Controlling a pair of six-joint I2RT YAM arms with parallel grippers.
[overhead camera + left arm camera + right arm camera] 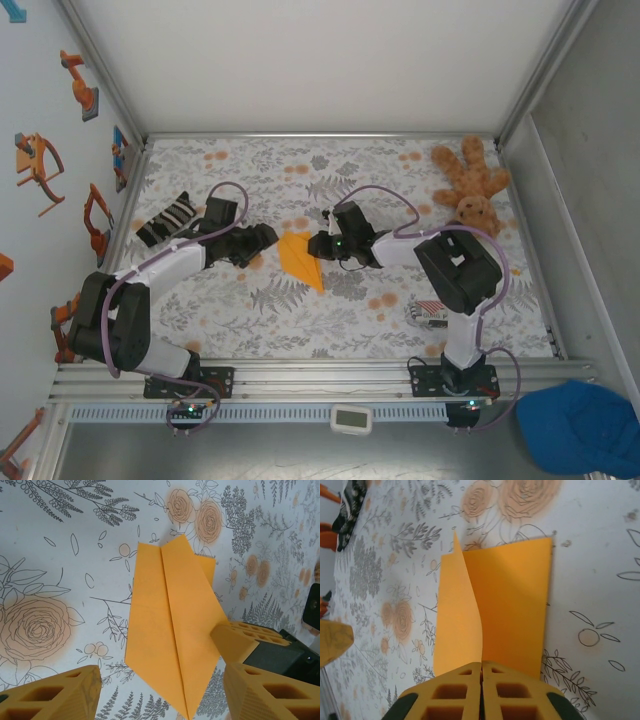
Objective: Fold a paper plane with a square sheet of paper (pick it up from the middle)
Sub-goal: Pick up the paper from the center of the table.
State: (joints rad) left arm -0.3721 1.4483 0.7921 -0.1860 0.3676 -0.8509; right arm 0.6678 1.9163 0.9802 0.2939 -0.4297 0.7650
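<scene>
Two pincers meet mid-worktop (250,175), one on each side of the paper plane (300,258). We read it as half made: the centre crease is in, the nose points toward the arm bases, and one flap stands up off the floral surface.

The right pincer (322,245) is clamped on that raised flap. In its wrist view the fingers (512,692) are pressed together with the orange edge between them. The left pincer (262,243) is wide and holds nothing. In its wrist view the fingers (55,695) straddle the pointed end, and we cannot tell whether they touch the paper.

Step in hand, as we judge it: folding a wing down along the crease. The next move likely calls for the left pincer to pin the flat half so it doesn't slide, while the right carries its flap over and presses it flat. Risk: the thin sheet may skid or crease crooked.

Teddy (470,185) and striped packet (430,313) sit well apart from the paper, off to the right.
</scene>
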